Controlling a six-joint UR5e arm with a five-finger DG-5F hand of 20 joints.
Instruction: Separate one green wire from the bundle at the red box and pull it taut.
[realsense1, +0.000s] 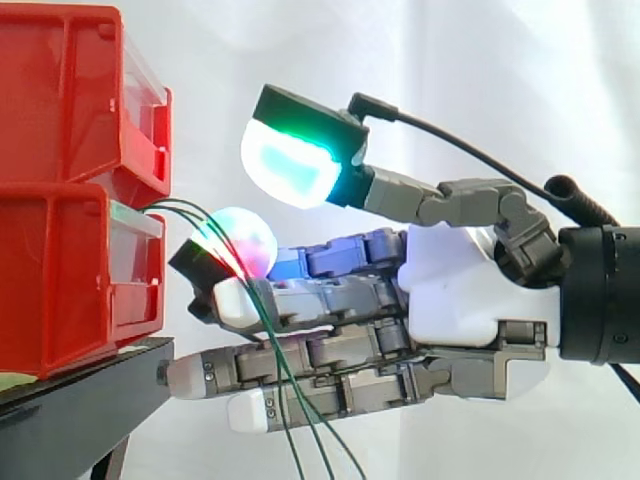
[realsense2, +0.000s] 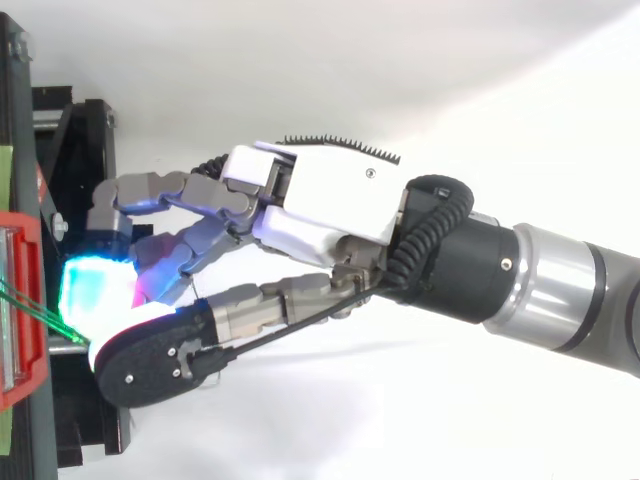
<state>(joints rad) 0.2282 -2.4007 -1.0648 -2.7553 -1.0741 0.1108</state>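
Green wires (realsense1: 262, 305) leave the front of the lower red bin (realsense1: 60, 290), arch a little way outward and then hang steeply down, so their long axis in the side view runs top-left to bottom-right, across the outstretched fingers (realsense1: 215, 375) of the robot hand (realsense1: 460, 290). We see the robot hand reaching in level from the right. Its fingers are straight and pointed at the bin, and its thumb (realsense1: 290, 160) is lifted well above them, leaving a wide gap. It is open, and nothing is pinched. The strands pass on the camera side of the fingers and run just beside the uppermost glowing fingertip (realsense1: 240, 240); we cannot tell whether any strand touches it.

From above, a wire (realsense2: 35, 312) slants from the bin's edge (realsense2: 20, 300) toward the thumb's bright pad (realsense2: 90, 290), ahead of the palm and slightly to the thumb side.

We judge that no single strand is separated yet. The next move turns on getting the thumb and the upper fingertip to either side of one strand near its arch, then drawing back to the right, away from the bin.
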